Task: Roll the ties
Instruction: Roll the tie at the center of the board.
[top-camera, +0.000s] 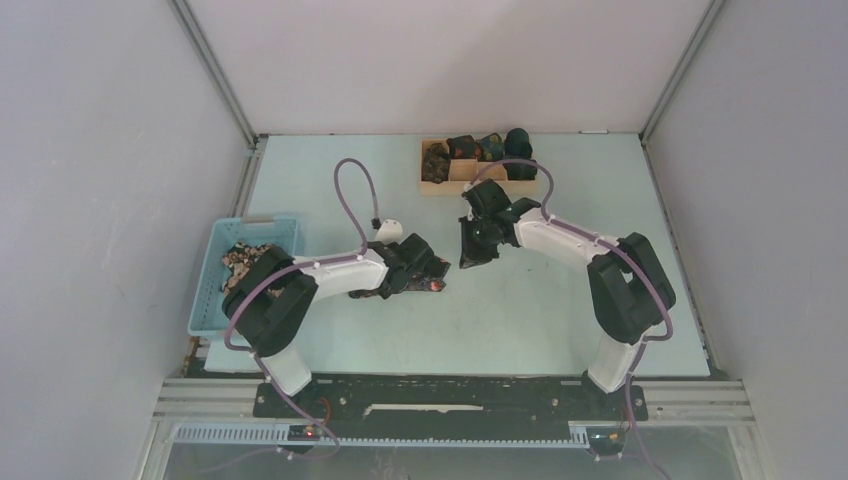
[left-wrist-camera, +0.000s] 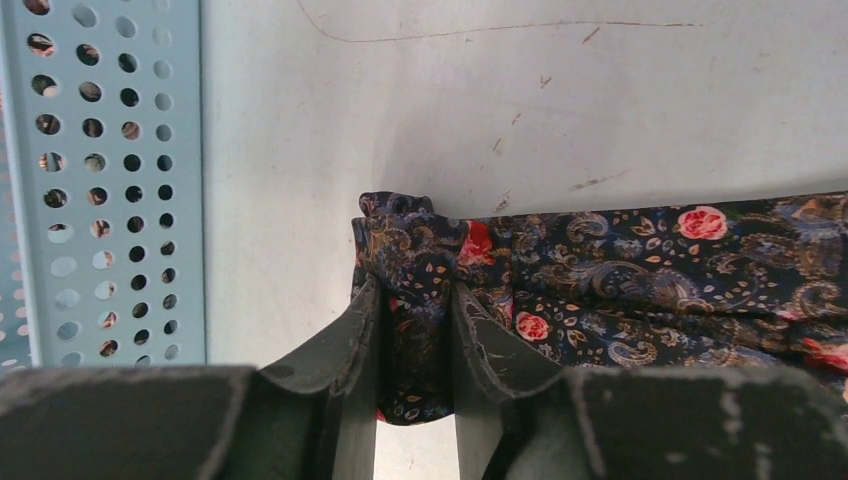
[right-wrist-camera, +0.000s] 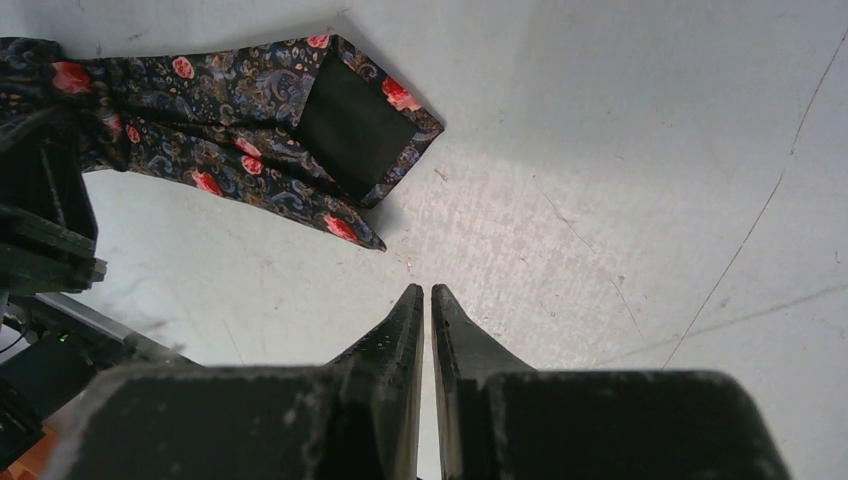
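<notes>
A dark floral tie (top-camera: 425, 283) lies on the table in the middle, partly under my left gripper (top-camera: 418, 262). In the left wrist view the left gripper (left-wrist-camera: 415, 292) is slightly open around a bunched fold at the end of the tie (left-wrist-camera: 650, 270), which stretches away to the right. My right gripper (top-camera: 478, 243) hovers just right of the tie. In the right wrist view the right gripper (right-wrist-camera: 425, 292) is shut and empty above bare table. The tie's wide pointed end (right-wrist-camera: 355, 120) lies to its upper left with the black lining up.
A tan wooden divided tray (top-camera: 436, 187) at the back holds several rolled ties (top-camera: 517, 143). A light-blue perforated basket (top-camera: 225, 235) with more ties stands at the left edge, and its wall (left-wrist-camera: 100, 180) is close to the left gripper.
</notes>
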